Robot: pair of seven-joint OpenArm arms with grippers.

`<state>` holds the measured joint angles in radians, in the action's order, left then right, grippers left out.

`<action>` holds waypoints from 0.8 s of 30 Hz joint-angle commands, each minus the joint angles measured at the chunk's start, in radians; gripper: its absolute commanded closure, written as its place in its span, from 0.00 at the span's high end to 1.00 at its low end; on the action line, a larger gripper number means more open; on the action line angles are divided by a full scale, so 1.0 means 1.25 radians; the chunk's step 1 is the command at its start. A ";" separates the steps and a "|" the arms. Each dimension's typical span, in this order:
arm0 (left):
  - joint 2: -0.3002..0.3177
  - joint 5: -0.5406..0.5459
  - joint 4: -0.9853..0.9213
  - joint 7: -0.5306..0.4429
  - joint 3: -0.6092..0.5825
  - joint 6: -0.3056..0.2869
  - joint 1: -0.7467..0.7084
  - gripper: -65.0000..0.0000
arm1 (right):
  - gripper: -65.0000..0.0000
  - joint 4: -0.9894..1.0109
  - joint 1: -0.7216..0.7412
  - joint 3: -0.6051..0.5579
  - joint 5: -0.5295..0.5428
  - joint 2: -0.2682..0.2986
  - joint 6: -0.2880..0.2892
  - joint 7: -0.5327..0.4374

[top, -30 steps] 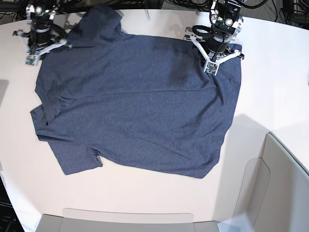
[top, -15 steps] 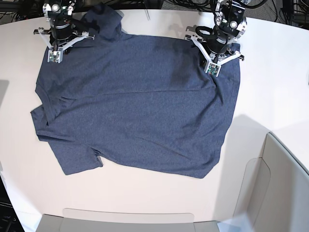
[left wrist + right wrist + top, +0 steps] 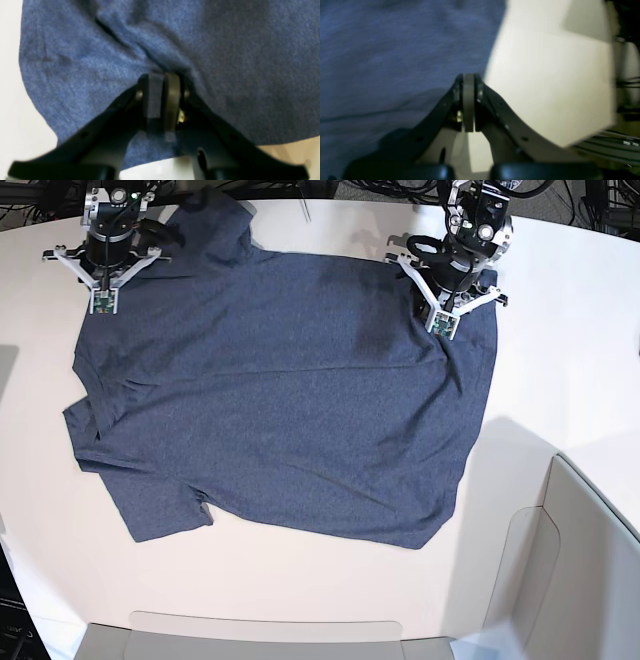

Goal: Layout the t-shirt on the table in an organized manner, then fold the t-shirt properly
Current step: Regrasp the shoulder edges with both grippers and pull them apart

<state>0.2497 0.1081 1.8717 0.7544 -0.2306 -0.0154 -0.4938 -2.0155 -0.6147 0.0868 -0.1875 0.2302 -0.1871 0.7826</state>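
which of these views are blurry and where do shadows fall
Base view: sharp, with soft shadows on the table and a darker patch on the t-shirt. Left wrist view: soft focus on the left gripper. Right wrist view: motion-smeared, the right gripper and background streaked.

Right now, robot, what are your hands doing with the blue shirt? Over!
Left gripper pinching t-shirt hem. Right gripper shut, empty, at shirt's edge. Shirt spread on table, sleeves rumpled. Nothing in the way. Over.
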 commanded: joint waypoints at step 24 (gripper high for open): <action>0.089 0.001 -0.043 0.121 0.078 -0.016 0.002 0.21 | 0.00 0.022 0.011 0.136 -0.016 0.086 -0.003 -0.018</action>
<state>0.3553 0.1268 1.8454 0.7845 -0.1318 -0.0303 -0.4660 -1.9636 -0.5964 0.2523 -0.1959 0.3267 -0.1829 0.7822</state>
